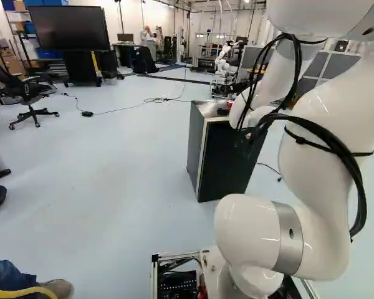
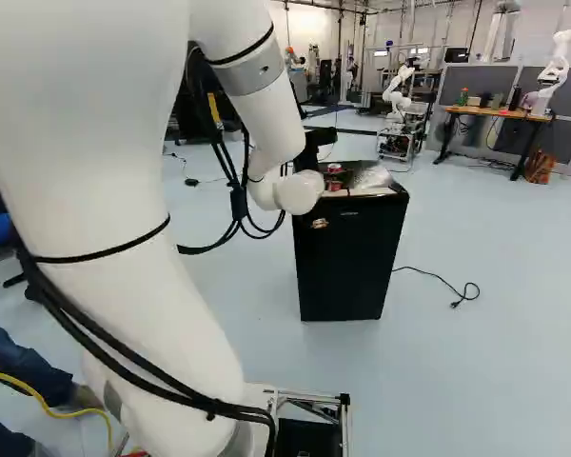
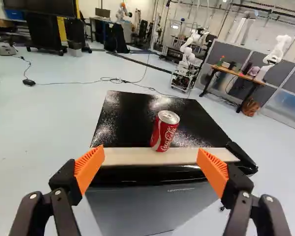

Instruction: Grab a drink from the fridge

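Observation:
In the right base view the black gripper [image 2: 314,145] shows beyond the arm's white wrist, over the near part of the small black fridge [image 2: 347,257]. The wrist view shows my gripper [image 3: 150,167] wide open, its orange pads [image 3: 89,168] far apart with nothing gripped. A red drink can [image 3: 165,131] stands upright on the fridge's black top [image 3: 132,118], close to the pale front strip, ahead of the gap between the fingers. The fridge door [image 3: 152,206] below the strip looks closed. In the left base view the arm partly hides the fridge [image 1: 227,162].
A cable [image 2: 438,278] lies on the floor beside the fridge. Farther back are a wooden table [image 3: 238,74], another robot [image 3: 187,59] on a wheeled frame and a large screen [image 1: 68,28]. An office chair [image 1: 28,93] stands at the left base view's left.

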### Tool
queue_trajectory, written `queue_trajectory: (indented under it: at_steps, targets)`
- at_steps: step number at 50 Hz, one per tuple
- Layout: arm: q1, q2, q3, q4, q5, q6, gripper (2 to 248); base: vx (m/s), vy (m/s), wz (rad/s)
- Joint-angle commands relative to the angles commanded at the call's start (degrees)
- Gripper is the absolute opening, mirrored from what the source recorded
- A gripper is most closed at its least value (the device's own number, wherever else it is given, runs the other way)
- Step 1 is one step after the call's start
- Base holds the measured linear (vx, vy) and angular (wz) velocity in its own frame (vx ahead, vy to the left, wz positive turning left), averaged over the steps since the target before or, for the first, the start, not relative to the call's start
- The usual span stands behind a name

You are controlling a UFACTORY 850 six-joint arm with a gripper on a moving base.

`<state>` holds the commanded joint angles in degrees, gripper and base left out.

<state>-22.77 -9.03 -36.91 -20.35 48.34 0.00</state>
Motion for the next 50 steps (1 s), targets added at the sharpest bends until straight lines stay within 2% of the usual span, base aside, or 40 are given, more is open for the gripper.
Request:
queue_trajectory:
  at_steps: [24,50]
  targets:
    - [0.3,-4.4,-1.4,5.9,5.1,0.0,247,0.0,0.0,0.0]
    - [1.0,-10.4,-4.8,8.7,7.1,0.0,247,0.0,0.0,0.0]
